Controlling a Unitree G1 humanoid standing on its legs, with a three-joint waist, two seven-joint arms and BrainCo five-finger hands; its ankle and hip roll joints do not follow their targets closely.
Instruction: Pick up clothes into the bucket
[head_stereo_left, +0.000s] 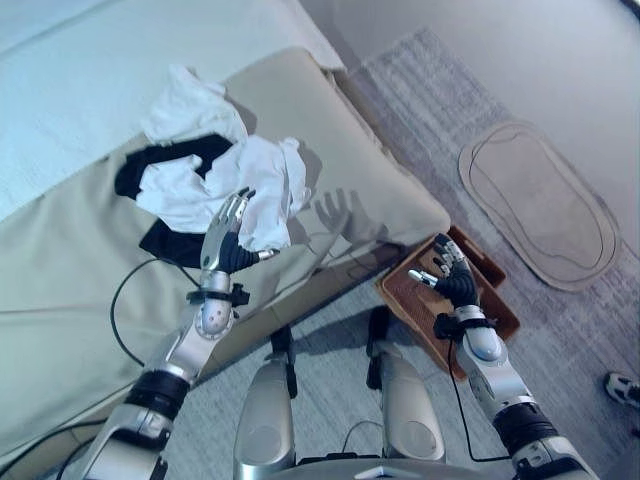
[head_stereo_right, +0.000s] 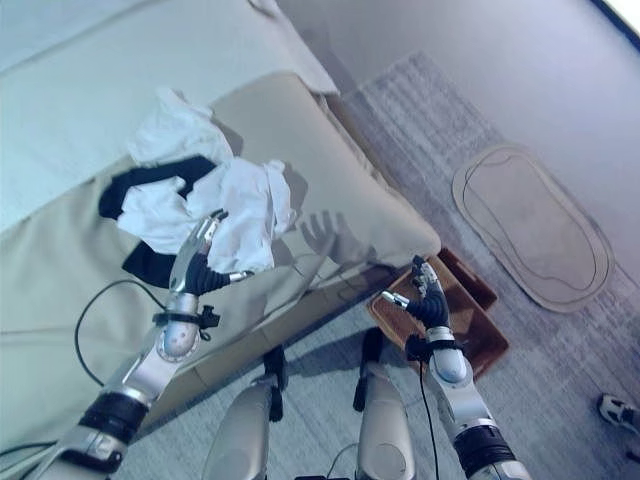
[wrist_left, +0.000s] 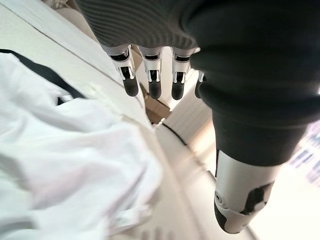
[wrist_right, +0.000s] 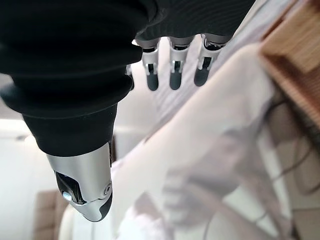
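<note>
Left eye view shows the left hand (head_stereo_left: 226, 240), fingers straight and spread, over the crumpled white and black clothes (head_stereo_left: 215, 170) on the beige bed (head_stereo_left: 60, 280); it should descend squarely before closing, while the right hand (head_stereo_left: 452, 276), fingers relaxed, hovers over the brown wooden tray-like bucket (head_stereo_left: 497, 312).

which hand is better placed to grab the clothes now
Left. The left hand hovers open at the edge of the white clothes on the bed, while the right hand is over the brown box.
</note>
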